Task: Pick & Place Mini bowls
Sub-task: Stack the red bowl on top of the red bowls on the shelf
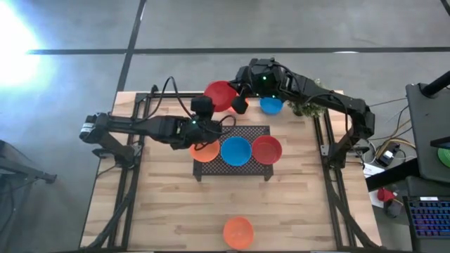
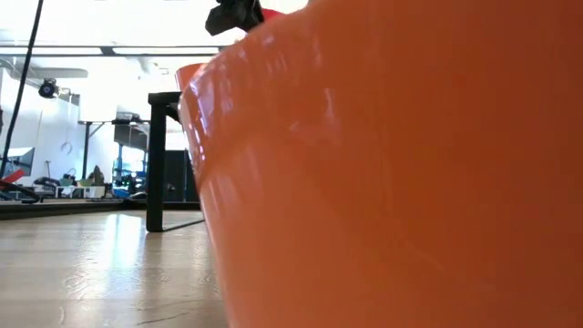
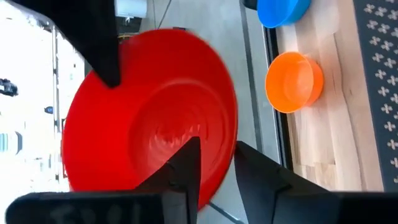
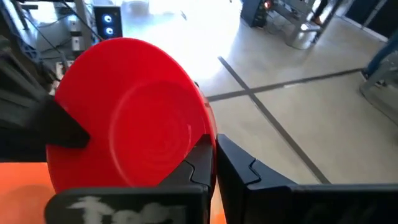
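A red mini bowl [image 1: 220,95] is up in the air over the table's far edge, between both grippers. My left gripper [image 1: 213,112] reaches it from the table's left, and my right gripper [image 1: 236,99] from the right; only the right one is shut on its rim. The left wrist view [image 3: 149,118] and the right wrist view [image 4: 130,118] each show the bowl with the other arm's finger on the opposite rim. A blue bowl [image 1: 235,150] and a red bowl [image 1: 266,149] sit on the dark mesh rack [image 1: 254,131]. An orange bowl [image 1: 203,150] sits at the rack's left end. My left gripper is part open around the red bowl's rim [image 3: 208,168], one finger [image 3: 186,165] across the bowl's face and one past the edge. The bowl is lifted clear and tilted. My right gripper pinches the rim on the opposite side [image 4: 202,134], one finger [image 4: 200,163] over the bowl's face and one beyond the edge. The bowl hangs clear of the table in my right gripper alone.
A blue bowl [image 1: 271,105] and a small orange bowl [image 3: 292,81] stand on the table's far part, near a green plant [image 1: 304,107]. Another orange bowl [image 1: 238,232] sits at the near edge and fills the low view [image 2: 392,182].
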Motion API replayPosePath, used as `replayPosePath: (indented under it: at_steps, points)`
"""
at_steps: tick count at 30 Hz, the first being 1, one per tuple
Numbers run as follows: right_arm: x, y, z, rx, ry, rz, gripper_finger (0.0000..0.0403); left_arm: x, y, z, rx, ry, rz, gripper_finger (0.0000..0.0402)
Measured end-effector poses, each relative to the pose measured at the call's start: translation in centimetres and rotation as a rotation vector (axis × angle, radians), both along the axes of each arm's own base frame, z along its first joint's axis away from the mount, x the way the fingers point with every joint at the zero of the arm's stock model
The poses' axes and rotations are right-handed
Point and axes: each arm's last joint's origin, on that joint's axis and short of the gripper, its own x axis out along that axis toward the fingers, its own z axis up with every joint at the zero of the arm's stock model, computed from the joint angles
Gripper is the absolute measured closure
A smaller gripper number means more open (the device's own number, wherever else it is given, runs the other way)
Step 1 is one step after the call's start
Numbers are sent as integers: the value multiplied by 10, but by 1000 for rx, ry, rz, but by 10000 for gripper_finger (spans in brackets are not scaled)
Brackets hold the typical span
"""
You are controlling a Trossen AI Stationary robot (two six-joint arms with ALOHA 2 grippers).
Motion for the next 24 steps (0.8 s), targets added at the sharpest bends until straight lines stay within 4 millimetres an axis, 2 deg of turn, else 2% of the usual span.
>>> replayPosePath:
  at_steps: [14, 19, 24]
  points:
    - [-44, -22, 9, -12, 120, -178, 396, -1, 0, 1, -14, -34, 15, 310]
    - [-74, -11, 19, 16, 197, -161, 396, 0, 0, 1, -53, -110, 46, 309]
    - [-104, 9, 28, 116, 229, -14, 395, -2, 2, 4, -121, -301, 145, 309]
